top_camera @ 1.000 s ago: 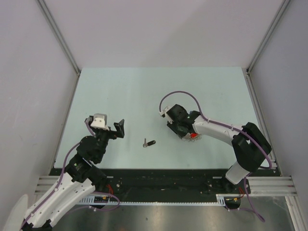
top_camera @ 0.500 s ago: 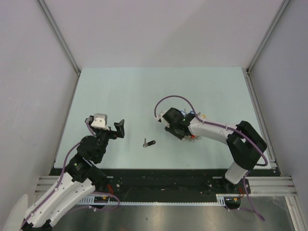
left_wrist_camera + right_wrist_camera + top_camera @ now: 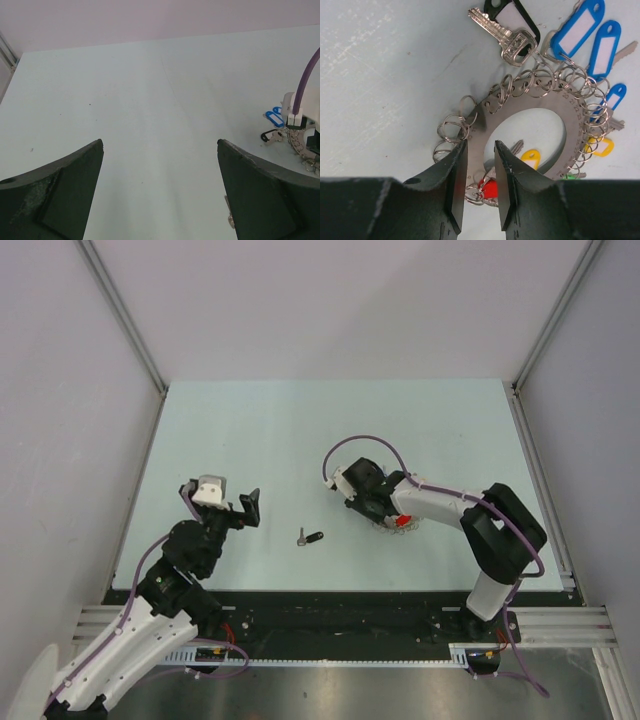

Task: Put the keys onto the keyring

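The right gripper [image 3: 481,150] straddles the keyring [image 3: 530,107] band.
Fingers [image 3: 457,170] bracket its 7 o'clock arc, presumably to steady it; pinch unconfirmed. The left gripper [image 3: 160,150] gapes wide, free for the loose key [image 3: 311,537].

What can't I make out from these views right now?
- Right wrist view: fingers of the right gripper cover the near edge of the keyring, so a pinch cannot be confirmed.
- Top view: the right arm covers most of the keyring; a red tag and some silver rings show.
- Left wrist view: the loose key is almost wholly behind a finger of the left gripper.
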Robot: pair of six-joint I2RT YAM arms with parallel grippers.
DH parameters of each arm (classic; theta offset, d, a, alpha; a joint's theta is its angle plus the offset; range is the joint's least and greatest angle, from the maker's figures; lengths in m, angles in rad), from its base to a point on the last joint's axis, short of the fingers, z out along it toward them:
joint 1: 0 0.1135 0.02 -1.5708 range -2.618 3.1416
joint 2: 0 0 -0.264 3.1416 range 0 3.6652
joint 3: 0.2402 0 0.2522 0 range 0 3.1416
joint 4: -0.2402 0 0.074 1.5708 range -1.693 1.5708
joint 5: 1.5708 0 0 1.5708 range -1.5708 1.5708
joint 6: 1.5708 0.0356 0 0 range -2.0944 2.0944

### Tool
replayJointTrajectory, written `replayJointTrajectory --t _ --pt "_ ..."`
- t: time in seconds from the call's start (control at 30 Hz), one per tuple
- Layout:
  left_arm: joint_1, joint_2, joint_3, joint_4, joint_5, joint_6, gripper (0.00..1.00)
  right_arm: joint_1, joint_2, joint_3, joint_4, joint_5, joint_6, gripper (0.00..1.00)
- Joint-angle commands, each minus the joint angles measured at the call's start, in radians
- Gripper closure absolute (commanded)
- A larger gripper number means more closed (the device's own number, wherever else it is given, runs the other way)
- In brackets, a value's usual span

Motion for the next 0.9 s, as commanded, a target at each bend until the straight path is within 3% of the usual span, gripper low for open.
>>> replayJointTrajectory --t 0.0,0.43,0.87 --pt "0.005 0.015 0.031 0.009 0.012 0.015 0.00 -0.006 0.018 0.036 0.026 -0.047 -0.037 0.68" --pt "0.005 0.026 0.031 0.009 0.014 0.018 0.00 -0.002 -0.001 0.044 0.029 -0.023 -0.028 0.66" --pt "0.005 0.013 0.031 0.009 0.017 0.020 0.00 0.030 -0.074 0.051 -0.105 -0.007 0.022 0.67"
